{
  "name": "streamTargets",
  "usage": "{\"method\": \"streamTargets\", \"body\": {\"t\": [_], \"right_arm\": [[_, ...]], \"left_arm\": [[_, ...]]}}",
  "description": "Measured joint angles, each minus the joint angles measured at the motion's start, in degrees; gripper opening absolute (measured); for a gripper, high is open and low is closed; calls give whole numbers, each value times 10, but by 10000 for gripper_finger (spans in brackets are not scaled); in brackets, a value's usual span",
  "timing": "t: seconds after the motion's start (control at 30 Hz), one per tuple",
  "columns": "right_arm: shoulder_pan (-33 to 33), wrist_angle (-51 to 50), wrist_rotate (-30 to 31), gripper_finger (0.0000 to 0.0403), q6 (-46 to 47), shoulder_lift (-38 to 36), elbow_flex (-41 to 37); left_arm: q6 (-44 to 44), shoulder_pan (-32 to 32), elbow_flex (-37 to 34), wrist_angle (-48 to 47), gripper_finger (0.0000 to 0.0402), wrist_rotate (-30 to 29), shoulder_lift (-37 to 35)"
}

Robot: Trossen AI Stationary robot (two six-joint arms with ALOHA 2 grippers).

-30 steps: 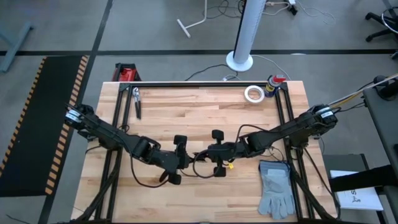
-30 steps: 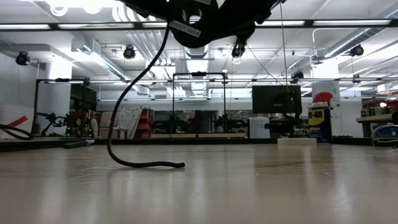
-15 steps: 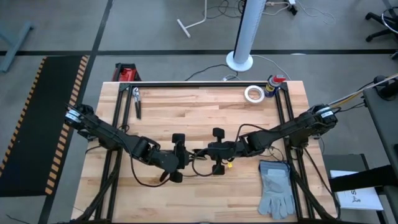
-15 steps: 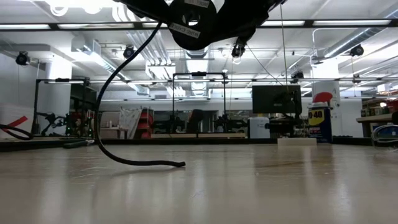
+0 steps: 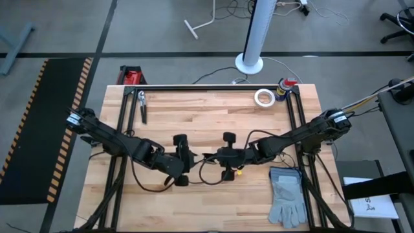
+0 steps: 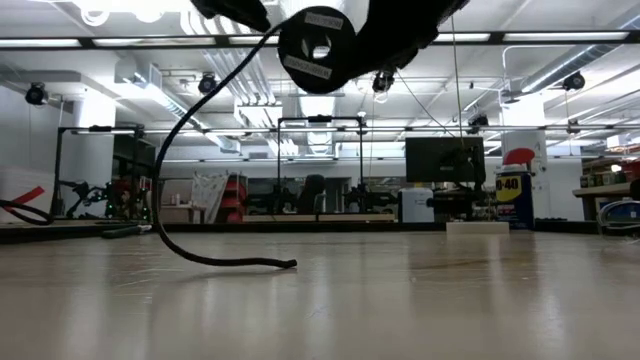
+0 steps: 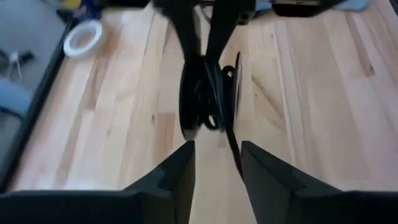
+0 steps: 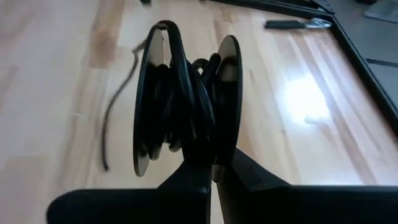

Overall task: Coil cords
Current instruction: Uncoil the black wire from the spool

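Your right gripper (image 8: pixel 211 171) is clenched on a black spool (image 8: pixel 186 99) with the cord (image 8: pixel 118 109) partly wound on it, held above mid-table. Cord's loose tail droops to the wood, free end lying flat (image 6: pixel 235 263). Your left gripper (image 7: pixel 216 165) sits just beside the spool, fingers (image 7: pixel 177 171) spread, gripping nothing. Grey glove (image 5: pixel 288 194) and white tape roll (image 5: pixel 263 98) well apart.

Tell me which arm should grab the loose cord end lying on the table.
Left. The right gripper is shut on the spool, while the left gripper is open facing it, on the side where the cord has its loose tail.
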Motion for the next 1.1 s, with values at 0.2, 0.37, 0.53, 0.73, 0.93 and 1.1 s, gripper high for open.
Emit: {"method": "streamTargets", "body": {"t": [0.2, 0.37, 0.53, 0.73, 0.93, 1.1], "right_arm": [[5, -9, 23, 0, 0, -1, 0], [6, -10, 33, 0, -1, -1, 0], [6, -11, 33, 0, -1, -1, 0], [6, -9, 34, 0, -1, -1, 0], [5, 5, 34, 0, -5, -1, 0], [2, 15, 34, 0, -9, -1, 0]], "left_arm": [[-120, 0, -6, -20, 99, 42, 0], [-163, -3, -17, -18, 98, 51, 2], [-181, -3, -32, -15, 111, 51, 3], [-178, -3, -75, 67, 123, 51, 3], [-172, 3, -100, 115, 115, 47, 3], [-146, 5, -96, 125, 53, 45, 3]]}}
